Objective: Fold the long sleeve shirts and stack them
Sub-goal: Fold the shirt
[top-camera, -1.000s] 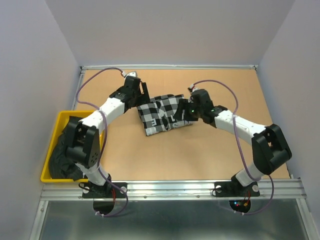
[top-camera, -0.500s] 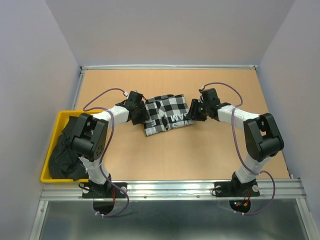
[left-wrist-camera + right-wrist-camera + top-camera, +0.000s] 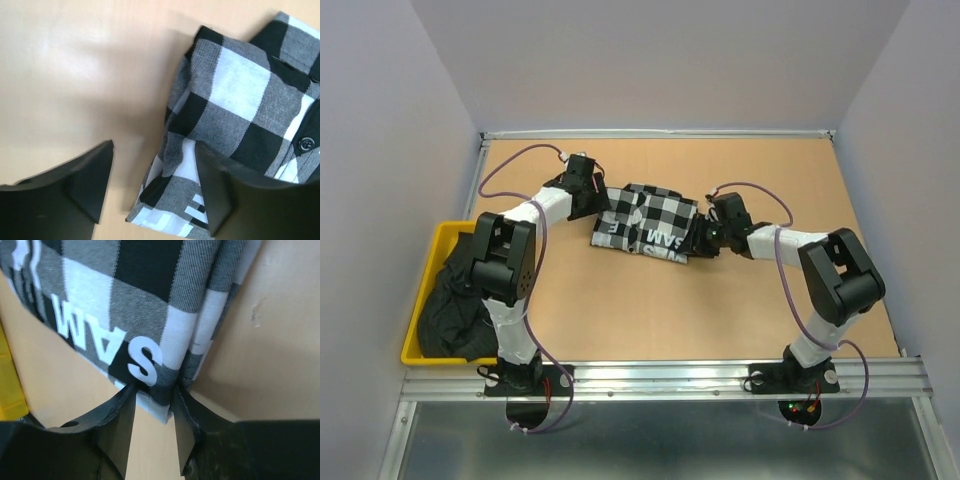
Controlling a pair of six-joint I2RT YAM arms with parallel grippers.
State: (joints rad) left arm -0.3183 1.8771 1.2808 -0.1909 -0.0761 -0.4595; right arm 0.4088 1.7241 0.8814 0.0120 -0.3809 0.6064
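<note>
Right gripper (image 3: 154, 390) is open at the 3 o'clock edge of the folded black-and-white check cloth shirt (image 3: 645, 225); left gripper (image 3: 154, 146), jaws apart, at 9 o'clock.

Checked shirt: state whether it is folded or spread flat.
Folded: the checked shirt lies as a compact bundle, doubled layers showing at its edge, no sleeves spread out.

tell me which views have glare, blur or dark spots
Top external: sharp, evenly lit. Left wrist: pale glare on the table, tool fingers dark and soft. Right wrist: shirt lettering crisp, tool fingers dark.
</note>
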